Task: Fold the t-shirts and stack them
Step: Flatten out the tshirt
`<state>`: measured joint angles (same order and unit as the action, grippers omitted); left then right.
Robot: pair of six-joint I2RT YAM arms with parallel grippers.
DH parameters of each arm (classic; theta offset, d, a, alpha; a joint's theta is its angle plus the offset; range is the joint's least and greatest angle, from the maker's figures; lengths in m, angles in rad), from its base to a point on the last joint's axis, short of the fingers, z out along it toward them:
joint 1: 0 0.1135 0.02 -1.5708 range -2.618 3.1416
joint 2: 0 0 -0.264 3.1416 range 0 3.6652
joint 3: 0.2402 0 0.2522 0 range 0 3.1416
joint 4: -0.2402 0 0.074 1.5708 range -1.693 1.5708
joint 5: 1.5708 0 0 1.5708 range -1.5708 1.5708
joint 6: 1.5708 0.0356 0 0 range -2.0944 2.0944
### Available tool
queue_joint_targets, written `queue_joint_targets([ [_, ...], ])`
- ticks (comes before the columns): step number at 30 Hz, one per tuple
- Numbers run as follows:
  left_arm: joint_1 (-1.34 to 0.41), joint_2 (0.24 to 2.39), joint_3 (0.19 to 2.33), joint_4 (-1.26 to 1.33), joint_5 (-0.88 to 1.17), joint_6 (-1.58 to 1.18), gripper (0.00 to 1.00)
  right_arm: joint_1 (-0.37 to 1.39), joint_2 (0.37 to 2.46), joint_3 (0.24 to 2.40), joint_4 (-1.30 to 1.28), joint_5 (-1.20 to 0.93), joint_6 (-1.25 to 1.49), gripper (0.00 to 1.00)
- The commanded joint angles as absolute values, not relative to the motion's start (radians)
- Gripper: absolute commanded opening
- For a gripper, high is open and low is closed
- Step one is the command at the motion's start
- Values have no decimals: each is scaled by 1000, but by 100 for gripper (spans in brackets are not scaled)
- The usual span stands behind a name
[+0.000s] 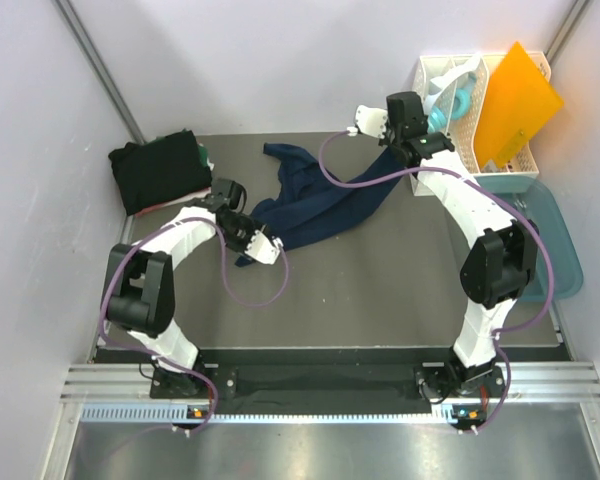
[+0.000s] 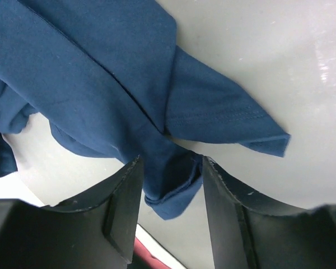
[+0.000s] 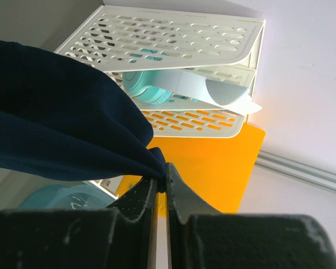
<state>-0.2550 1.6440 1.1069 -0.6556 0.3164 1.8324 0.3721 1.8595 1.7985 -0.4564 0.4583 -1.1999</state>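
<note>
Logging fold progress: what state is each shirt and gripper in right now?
navy t-shirt: unfolded, one end lifted, rest sprawled on the table.
black t-shirt: folded, at the far left corner.
left gripper: open, straddling the navy t-shirt's edge.
right gripper: shut on the navy t-shirt.

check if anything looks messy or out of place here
The navy t-shirt is unfolded and bunched, strung diagonally across the table: the right gripper pinches one end up by the white rack, and the other end lies between the open fingers of the left gripper.
</note>
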Motion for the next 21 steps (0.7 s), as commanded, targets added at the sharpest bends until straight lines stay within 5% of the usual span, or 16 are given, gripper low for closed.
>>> queue_joint_targets([
  [1, -259, 1678, 1172, -693, 322, 1879, 51, 379, 1838, 1825, -410, 474, -1178, 4],
  [21, -256, 1687, 1252, -916, 239, 1993, 47, 370, 1873, 1858, -408, 465, -1186, 3],
])
